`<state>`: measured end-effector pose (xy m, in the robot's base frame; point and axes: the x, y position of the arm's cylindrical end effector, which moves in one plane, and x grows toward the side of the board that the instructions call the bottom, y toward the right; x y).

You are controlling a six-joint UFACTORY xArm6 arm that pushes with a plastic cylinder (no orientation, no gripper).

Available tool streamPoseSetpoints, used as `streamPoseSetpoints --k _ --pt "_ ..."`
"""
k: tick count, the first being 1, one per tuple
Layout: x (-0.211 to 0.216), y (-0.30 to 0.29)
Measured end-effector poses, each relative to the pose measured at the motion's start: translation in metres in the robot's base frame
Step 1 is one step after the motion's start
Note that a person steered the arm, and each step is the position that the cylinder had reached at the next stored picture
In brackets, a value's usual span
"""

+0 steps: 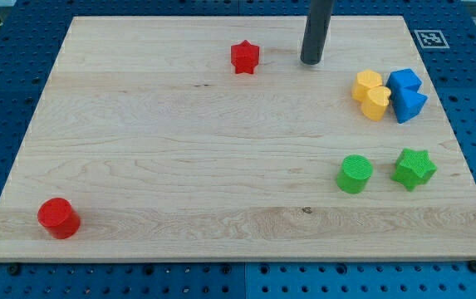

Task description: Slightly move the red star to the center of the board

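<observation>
A red cylinder [58, 218] is sitting nearest the camera, in the corner of the wooden board [179, 158] at the view's bottom left, far from my tip [311, 62] and diagonally across the board from it. My tip is resting near the board's top edge, a little right of the middle, and it is a plain dark rod with nothing to open or close, so it is holding nothing and touching no block. The red star [244, 57] is lying to the view's left of my tip, at about the same height in the view, near it but with a clear gap of bare wood between us. To the view's right and slightly below my tip, two yellow blocks [372, 94] are huddling together, the lower one looking heart-shaped, and pressed against their right side are two blue blocks [406, 94] whose shapes I cannot make out surely. Further below those, well apart from my tip, a green cylinder [354, 174] is standing just left of a green star [413, 169].
</observation>
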<state>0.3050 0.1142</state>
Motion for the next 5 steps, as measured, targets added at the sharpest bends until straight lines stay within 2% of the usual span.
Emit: streamPoseSetpoints --k 2,3,4,5 --pt "0.006 -0.013" --pt "-0.007 -0.062" --pt "-0.013 -0.074" --pt "0.002 -0.1"
